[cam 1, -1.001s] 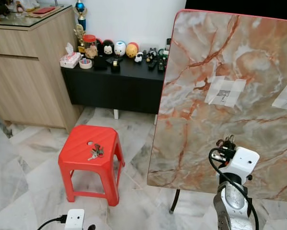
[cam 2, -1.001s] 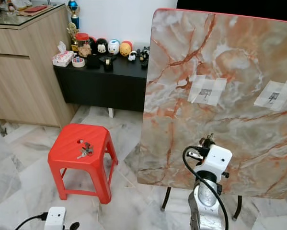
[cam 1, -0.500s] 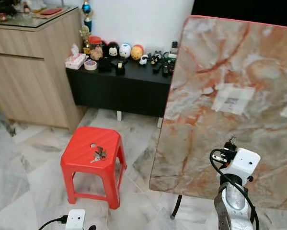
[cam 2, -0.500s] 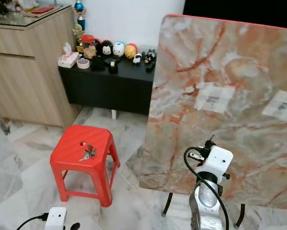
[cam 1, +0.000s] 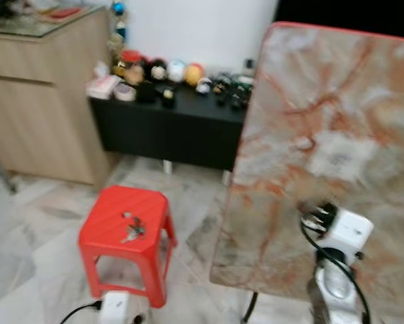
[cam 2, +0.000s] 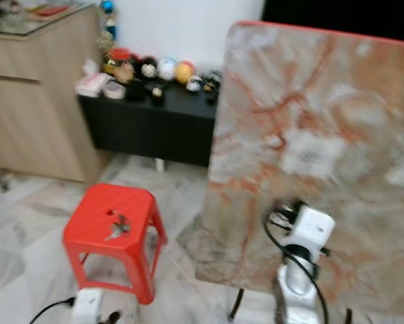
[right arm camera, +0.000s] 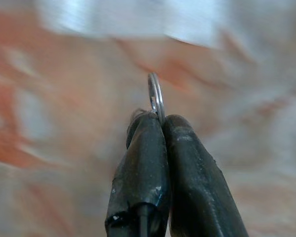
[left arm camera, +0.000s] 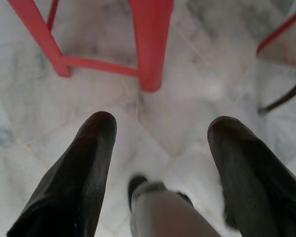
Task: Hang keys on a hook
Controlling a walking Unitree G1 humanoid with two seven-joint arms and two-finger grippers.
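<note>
Before the robot stands an upright marble-patterned panel (cam 1: pixel 336 155) with a red edge, carrying a pale taped patch (cam 1: pixel 341 156); motion blur prevents any reading of a hook on it. Right tool (right arm camera: pixel 160 121): fingers pressed together, clamped on a thin metal key ring (right arm camera: pixel 156 96) that projects upright from between the tips, with the panel's orange-veined surface close behind it. From the head views the right arm (cam 1: pixel 338 270) rises in front of the lower part of the panel, its white wrist housing topmost. Left tool (left arm camera: pixel 160 131): fingers (left arm camera: pixel 91 163) spread well apart, holding nothing, pointed down at the marble floor (left arm camera: pixel 197 98) just beside the legs of a red stool (cam 1: pixel 125 226). A second bunch of keys (cam 1: pixel 132 229) lies on the stool's seat, near its centre hole. Behind the stool, a low black counter (cam 1: pixel 168 125) bears small round figurines (cam 1: pixel 168 71) and a tissue pack (cam 1: pixel 100 84), and a wooden cabinet (cam 1: pixel 36 94) stands to its left. Both head views are blurred.
</note>
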